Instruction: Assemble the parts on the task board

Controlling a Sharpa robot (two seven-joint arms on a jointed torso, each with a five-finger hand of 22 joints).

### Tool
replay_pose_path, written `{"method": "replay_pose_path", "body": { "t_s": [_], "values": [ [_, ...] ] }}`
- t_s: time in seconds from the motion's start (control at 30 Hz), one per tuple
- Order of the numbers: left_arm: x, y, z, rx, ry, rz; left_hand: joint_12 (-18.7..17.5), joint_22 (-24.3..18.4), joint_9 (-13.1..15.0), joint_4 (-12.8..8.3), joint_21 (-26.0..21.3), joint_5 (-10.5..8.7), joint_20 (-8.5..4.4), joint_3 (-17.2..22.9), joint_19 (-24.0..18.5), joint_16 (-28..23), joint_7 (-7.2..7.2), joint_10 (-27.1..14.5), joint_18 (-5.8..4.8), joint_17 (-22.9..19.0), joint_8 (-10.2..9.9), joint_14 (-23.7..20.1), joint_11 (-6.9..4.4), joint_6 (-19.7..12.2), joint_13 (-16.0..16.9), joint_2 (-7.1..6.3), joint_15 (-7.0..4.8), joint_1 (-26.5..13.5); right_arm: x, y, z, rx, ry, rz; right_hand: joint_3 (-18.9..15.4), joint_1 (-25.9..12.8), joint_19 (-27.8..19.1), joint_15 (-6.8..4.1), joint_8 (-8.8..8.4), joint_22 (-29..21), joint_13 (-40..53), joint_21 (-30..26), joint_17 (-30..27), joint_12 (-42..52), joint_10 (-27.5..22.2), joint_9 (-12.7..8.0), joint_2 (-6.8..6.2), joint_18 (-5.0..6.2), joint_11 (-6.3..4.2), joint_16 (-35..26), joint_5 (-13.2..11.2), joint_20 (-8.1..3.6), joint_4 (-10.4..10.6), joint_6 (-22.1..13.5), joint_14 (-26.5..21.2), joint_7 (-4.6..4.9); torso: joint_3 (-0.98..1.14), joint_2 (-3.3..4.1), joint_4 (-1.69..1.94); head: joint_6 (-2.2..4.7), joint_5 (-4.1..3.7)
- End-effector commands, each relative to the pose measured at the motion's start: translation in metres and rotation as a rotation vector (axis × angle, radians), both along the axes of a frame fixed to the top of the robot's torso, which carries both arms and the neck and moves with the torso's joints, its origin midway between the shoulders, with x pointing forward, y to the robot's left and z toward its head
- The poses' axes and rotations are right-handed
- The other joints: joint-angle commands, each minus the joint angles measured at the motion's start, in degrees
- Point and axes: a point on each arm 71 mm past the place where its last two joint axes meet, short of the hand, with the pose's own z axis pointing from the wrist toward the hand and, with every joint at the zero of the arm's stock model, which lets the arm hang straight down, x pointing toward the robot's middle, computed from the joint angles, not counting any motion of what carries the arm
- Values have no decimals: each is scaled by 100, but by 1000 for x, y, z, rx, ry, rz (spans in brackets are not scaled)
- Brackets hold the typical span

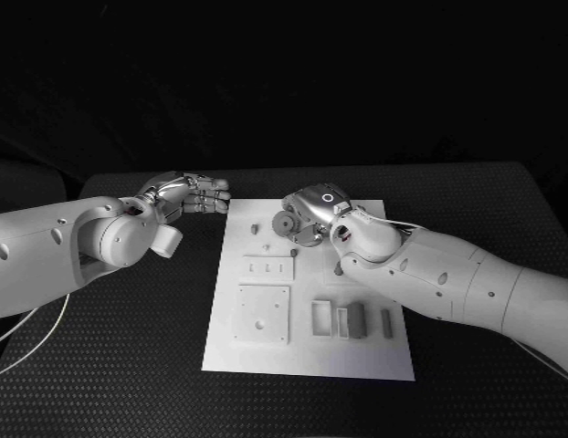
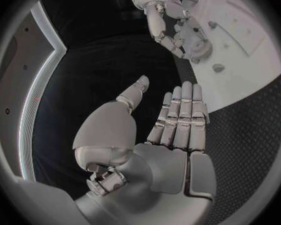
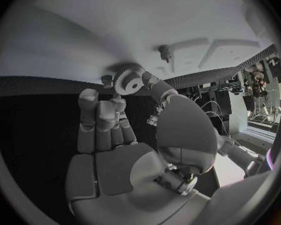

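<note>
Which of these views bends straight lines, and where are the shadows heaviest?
Both wrist views bend lines: in the left wrist view the white board has a curved edge, and in the right wrist view its edge arcs behind the gear. In the head view lines stay straight, and darkness swallows everything beyond the table.

Black textured table (image 1: 495,210) beneath.

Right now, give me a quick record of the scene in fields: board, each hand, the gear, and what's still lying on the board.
board: white task board on the black table
left hand: left hand empty, fingers straight, off the board's far left corner
right hand: right hand over the board's far end, pinching the gear
gear: gear held above the board, toothed, centre hole
on board: peg standing; flat plates and blocks lying near the middle
</note>
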Motion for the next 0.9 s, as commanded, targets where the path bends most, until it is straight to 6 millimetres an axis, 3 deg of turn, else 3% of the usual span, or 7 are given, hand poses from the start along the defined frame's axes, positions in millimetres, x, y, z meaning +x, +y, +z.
{"method": "replay_pose_path", "body": {
  "t_s": [0.03,0.27,0.57,0.83,0.9],
  "values": [
    [0,-2,1,-4,-5,-12,-24,-10,-8,-10,-30,19,-16,1,23,-31,80,-29,-61,7,-19,30,15,-31,7,-16,1,15,0,0,-3,-27,1,6,-17,34,-30,23,-24,107,3,-29,8,20,-47,-6,-10,395,-1,-18,19,-22,-21,-273,-18,253,-1,1,13,-3,-5],
    [0,-2,1,-3,-4,-9,-26,-10,-7,-8,-31,19,-15,-1,22,-34,81,-30,-62,8,-19,28,16,-32,8,-17,2,9,0,0,-3,-29,2,8,-3,57,-30,28,-21,107,5,-28,9,26,-53,-11,-6,395,3,-16,21,-20,-25,-272,-22,256,2,2,-5,-8,1],
    [0,-1,1,-2,-2,-8,-27,-11,-7,-5,-32,19,-14,-4,20,-38,83,-31,-63,9,-19,27,17,-36,8,-16,3,1,1,1,-3,-23,-3,2,53,96,-15,26,16,107,8,-21,11,49,-53,-13,11,395,0,-4,24,-16,18,-224,-19,252,2,3,5,-19,2],
    [0,-1,1,-2,-1,-8,-29,-11,-8,-3,-32,19,-13,-5,20,-40,84,-34,-63,11,-20,26,18,-41,8,-14,4,-6,1,0,-2,-15,-15,-6,154,188,31,-46,210,113,-9,15,3,90,5,47,88,395,-78,16,16,-27,126,67,28,169,2,1,0,-23,5],
    [0,-1,1,-2,-2,-9,-30,-11,-8,-4,-32,19,-13,-5,20,-41,85,-35,-63,11,-20,26,18,-42,8,-14,4,-7,2,0,-3,-16,-16,-7,171,261,37,-76,274,115,-18,25,-2,93,22,77,158,395,-109,15,15,-37,104,159,40,136,1,1,-2,-21,4]
  ]
}}
